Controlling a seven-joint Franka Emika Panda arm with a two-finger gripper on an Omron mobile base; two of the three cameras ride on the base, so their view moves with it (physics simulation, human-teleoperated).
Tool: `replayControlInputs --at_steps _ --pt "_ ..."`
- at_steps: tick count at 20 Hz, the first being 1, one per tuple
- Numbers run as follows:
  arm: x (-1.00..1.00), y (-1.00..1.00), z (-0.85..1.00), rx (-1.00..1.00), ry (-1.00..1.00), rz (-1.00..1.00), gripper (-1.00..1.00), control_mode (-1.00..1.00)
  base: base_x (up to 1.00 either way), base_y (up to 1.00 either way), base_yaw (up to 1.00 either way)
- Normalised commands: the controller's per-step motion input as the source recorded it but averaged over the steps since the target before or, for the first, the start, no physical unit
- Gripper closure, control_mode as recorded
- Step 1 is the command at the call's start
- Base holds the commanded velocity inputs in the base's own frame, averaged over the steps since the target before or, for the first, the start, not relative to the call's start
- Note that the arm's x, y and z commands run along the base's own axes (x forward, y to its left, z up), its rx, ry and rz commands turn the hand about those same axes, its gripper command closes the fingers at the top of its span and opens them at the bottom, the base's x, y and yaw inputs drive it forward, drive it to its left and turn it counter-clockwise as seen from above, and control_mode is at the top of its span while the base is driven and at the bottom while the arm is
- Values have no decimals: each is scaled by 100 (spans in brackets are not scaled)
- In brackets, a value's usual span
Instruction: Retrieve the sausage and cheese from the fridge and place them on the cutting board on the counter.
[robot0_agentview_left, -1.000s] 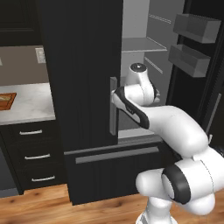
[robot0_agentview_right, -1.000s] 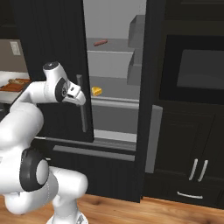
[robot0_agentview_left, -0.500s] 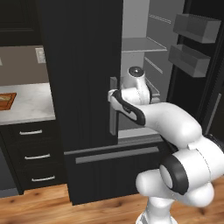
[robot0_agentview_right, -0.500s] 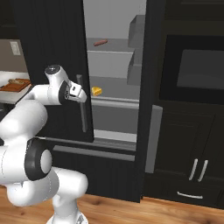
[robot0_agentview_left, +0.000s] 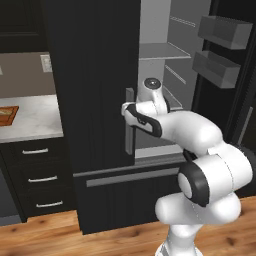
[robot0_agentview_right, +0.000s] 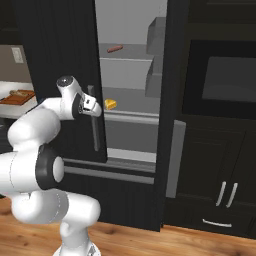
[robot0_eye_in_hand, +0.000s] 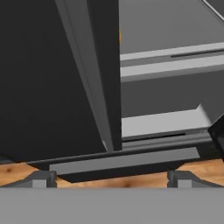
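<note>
One sausage (robot0_agentview_right: 114, 48) and one cheese (robot0_agentview_right: 110, 104) in one fridge (robot0_agentview_right: 75, 60), jaws released, grasping nothing, one cutting board (robot0_agentview_left: 7, 115)

I see the fridge (robot0_eye_in_hand: 52, 87) door's dark face filling the left, its grey handle (robot0_eye_in_hand: 85, 74) running down mid-frame, wood floor (robot0_eye_in_hand: 210, 168) below.

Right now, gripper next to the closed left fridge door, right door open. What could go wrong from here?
1. The open gripper sits right by the left door's handle; reaching in for the cheese could clip the handle or the door's edge.
2. The sausage lies a shelf higher, farther back; the arm's elbow may hit the fridge door.
3. The cutting board is beyond the closed door, so carrying means swinging around it.
</note>
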Motion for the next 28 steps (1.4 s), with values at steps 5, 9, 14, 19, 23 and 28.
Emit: replayControlInputs --at_steps 5,9,14,19,23,28 --pt "29 8 -8 1 -1 3 -100 -100 0 0 0" --pt "22 9 -21 1 -1 5 -100 -100 0 0 0" --pt "35 1 -18 0 -2 3 -100 -100 0 0 0" --pt "37 0 -11 0 -3 0 -100 -100 0 0 0" --pt "33 0 -9 0 0 0 -100 -100 0 0 0" --pt "37 0 -11 0 0 0 -100 -100 0 0 0"
